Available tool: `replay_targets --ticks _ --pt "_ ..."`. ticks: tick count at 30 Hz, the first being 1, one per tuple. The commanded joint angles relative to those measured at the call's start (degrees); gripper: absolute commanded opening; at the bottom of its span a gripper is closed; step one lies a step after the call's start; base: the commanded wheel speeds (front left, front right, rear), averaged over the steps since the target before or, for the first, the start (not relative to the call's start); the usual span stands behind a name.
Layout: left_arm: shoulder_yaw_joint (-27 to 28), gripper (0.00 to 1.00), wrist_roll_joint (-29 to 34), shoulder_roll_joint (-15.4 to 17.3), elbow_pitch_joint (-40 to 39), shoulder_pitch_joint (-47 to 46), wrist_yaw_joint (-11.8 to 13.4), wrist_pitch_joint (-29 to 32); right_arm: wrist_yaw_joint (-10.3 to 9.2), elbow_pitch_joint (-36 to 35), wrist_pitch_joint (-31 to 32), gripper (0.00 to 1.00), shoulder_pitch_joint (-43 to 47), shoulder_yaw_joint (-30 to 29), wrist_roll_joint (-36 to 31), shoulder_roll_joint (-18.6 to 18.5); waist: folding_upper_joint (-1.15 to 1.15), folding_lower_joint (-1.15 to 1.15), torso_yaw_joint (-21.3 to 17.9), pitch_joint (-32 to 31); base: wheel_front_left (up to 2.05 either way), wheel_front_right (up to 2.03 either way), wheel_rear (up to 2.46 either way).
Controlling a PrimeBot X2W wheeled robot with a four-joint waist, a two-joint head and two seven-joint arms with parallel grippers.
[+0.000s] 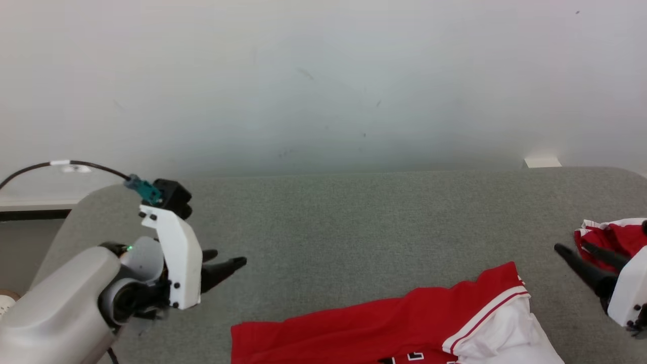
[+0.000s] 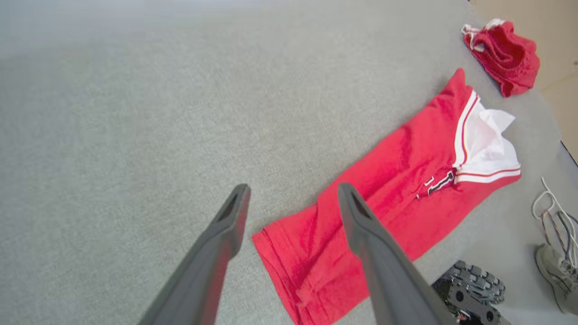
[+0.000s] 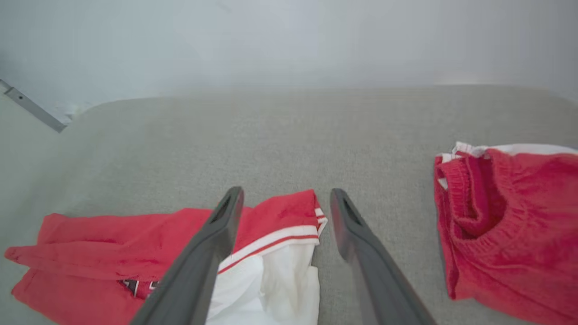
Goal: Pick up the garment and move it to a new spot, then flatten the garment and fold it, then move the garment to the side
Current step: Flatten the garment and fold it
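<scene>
The red garment [image 1: 379, 323] lies spread long and fairly flat on the near part of the grey table [image 1: 354, 227], with a white striped panel at its right end. The left pincer [image 1: 227, 258] hovers to its left, fingers apart and empty. The right pincer [image 1: 570, 246], also apart, sits between it and a bunched red garment [image 1: 614, 237] at far right.
</scene>
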Motion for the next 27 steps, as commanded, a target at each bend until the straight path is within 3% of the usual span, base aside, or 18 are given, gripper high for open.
replay_targets --ticks 1,6,12,17,20,27 --pt "0.83 1.0 1.49 0.72 -0.74 1.47 0.61 -3.43 -0.01 -0.89 -3.59 1.0 1.24 -1.63 -1.12 -0.4 0.0 0.0 0.06 -0.2 0.0 0.0 0.0" --pt "3.16 1.0 6.8 2.19 -3.57 4.67 4.33 -16.37 -0.01 -1.44 -14.69 1.0 3.61 -6.53 -4.42 0.46 0.0 0.0 0.36 -0.54 0.0 0.0 0.0" --pt "6.06 1.0 12.51 3.25 -6.92 9.97 11.8 -31.12 -0.01 0.36 -24.96 1.0 8.59 -13.01 -8.83 3.26 0.0 0.0 1.26 -0.82 0.0 0.0 0.0" --pt "8.96 1.0 13.86 2.11 -9.62 16.06 18.12 -42.11 -0.01 1.27 -27.34 1.0 14.27 -21.61 -15.21 7.38 0.0 0.0 1.95 -0.76 0.0 0.0 0.0" --pt "9.91 1.0 15.05 1.24 -10.82 19.91 21.01 -46.96 -0.01 0.12 -27.37 1.0 18.93 -30.02 -21.05 10.94 0.0 0.0 2.24 -0.55 0.0 0.0 0.0" --pt "17.71 1.0 21.86 -4.31 -12.72 28.43 25.13 -49.7 -0.01 -4.91 -27.37 1.0 31.59 -44.25 -33.58 20.33 0.0 0.0 2.64 -0.02 0.0 0.0 0.0"
